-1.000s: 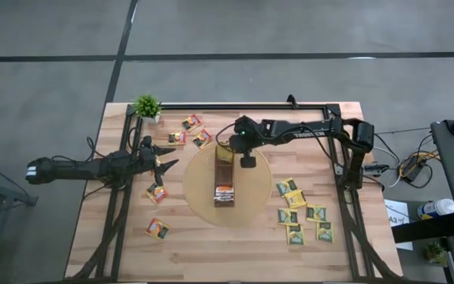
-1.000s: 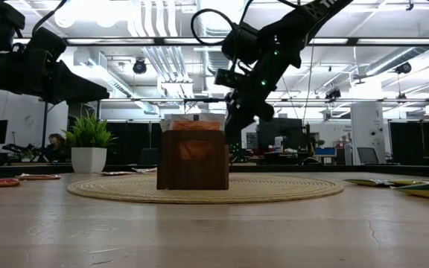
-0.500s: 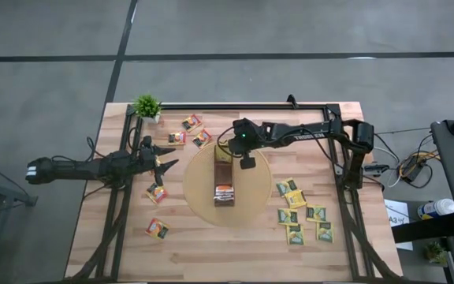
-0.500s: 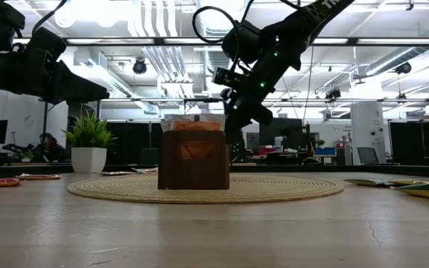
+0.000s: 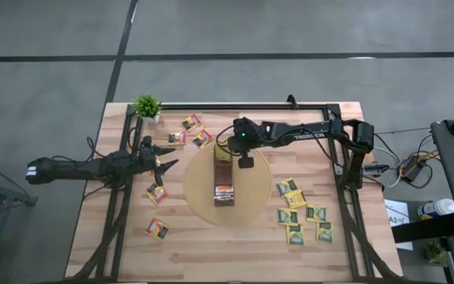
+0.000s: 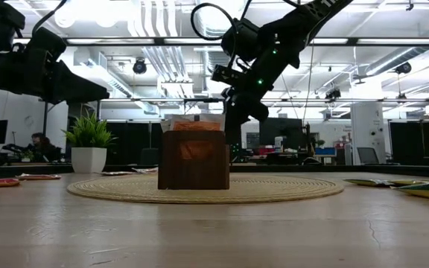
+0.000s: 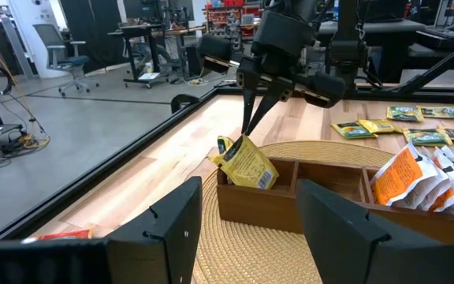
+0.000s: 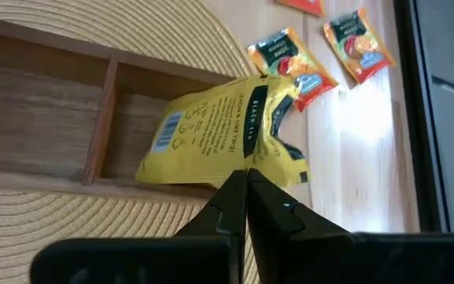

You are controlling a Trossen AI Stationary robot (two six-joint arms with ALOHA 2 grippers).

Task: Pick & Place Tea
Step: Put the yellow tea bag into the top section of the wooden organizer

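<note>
The right end effector (image 5: 228, 147) is pressed together, and a yellow tea sachet (image 8: 225, 132) is pinched by its edge between the fingertips (image 8: 243, 197). In the right wrist view the sachet is seen crumpled and tilted, hanging over the end compartment of the long wooden box (image 5: 224, 174); in the left wrist view its lower part is seen inside that compartment, though whether it rests on the floor of the compartment cannot be told. The right arm is stretched from its base at the right of the high view leftward across the upper part of the desk (image 5: 337, 252), with the wrist bent down over the upper end of the box, which stands on the round woven mat (image 5: 254, 197).

The left end effector (image 5: 166, 163) is partly open and nothing is held in it. It is kept level at the left of the high view, pointed toward the mat, near an orange sachet (image 5: 157, 192) lying on the desk.

More orange sachets (image 5: 191, 122) are seen near the potted plant (image 5: 147, 106) at the upper left, and green-and-yellow sachets (image 5: 294, 199) are grouped at the lower right. In the low view the left arm is cut off by the upper left edge, and the right fingertips are hidden behind the box.
</note>
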